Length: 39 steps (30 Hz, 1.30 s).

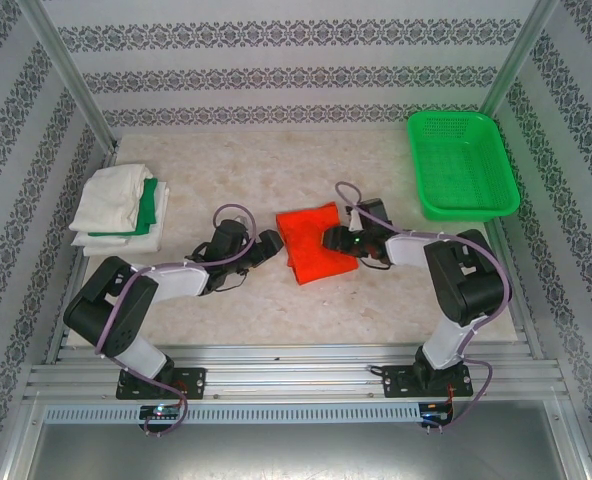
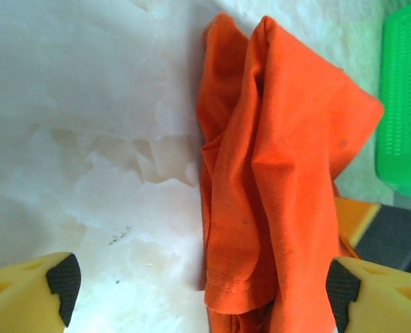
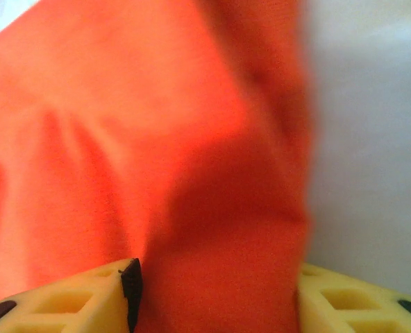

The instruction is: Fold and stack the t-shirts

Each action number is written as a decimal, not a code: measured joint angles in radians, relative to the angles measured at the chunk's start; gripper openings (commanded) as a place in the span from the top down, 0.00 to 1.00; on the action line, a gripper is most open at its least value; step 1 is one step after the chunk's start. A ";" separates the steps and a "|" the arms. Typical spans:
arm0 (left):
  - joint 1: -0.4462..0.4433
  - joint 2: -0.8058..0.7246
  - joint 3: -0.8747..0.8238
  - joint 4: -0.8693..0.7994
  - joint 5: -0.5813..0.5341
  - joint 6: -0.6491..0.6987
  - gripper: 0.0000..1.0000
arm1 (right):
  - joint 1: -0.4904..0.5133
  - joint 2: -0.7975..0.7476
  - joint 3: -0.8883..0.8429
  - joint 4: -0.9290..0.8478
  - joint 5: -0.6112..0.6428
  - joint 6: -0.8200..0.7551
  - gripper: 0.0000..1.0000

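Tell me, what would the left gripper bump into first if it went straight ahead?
Most likely the orange-red t-shirt. The open left gripper points at its crumpled cloth, which lies just ahead of the fingertips. How close it is is hard to judge.

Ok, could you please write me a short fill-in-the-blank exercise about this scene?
The shirt between the left end effector and the right end effector is ___ in colour.
The basket is ___ in colour.
The folded pile lies on the ___ end effector's side.
Missing words: orange, green, left.
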 measured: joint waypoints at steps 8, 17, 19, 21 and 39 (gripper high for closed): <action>-0.030 0.085 0.083 -0.055 0.016 -0.001 0.21 | 0.075 0.000 -0.033 0.085 -0.013 0.118 0.55; -0.048 0.114 0.127 -0.114 0.009 0.037 0.22 | 0.072 0.000 -0.047 0.093 -0.007 0.130 0.53; -0.047 0.102 0.129 -0.148 -0.009 0.062 0.20 | 0.072 0.000 -0.047 0.093 -0.007 0.129 0.53; -0.044 0.080 0.129 -0.187 -0.027 0.088 0.20 | 0.072 0.000 -0.047 0.093 -0.007 0.127 0.52; -0.032 0.176 0.217 -0.202 0.018 0.142 0.29 | 0.066 0.026 -0.019 0.093 -0.019 0.127 0.51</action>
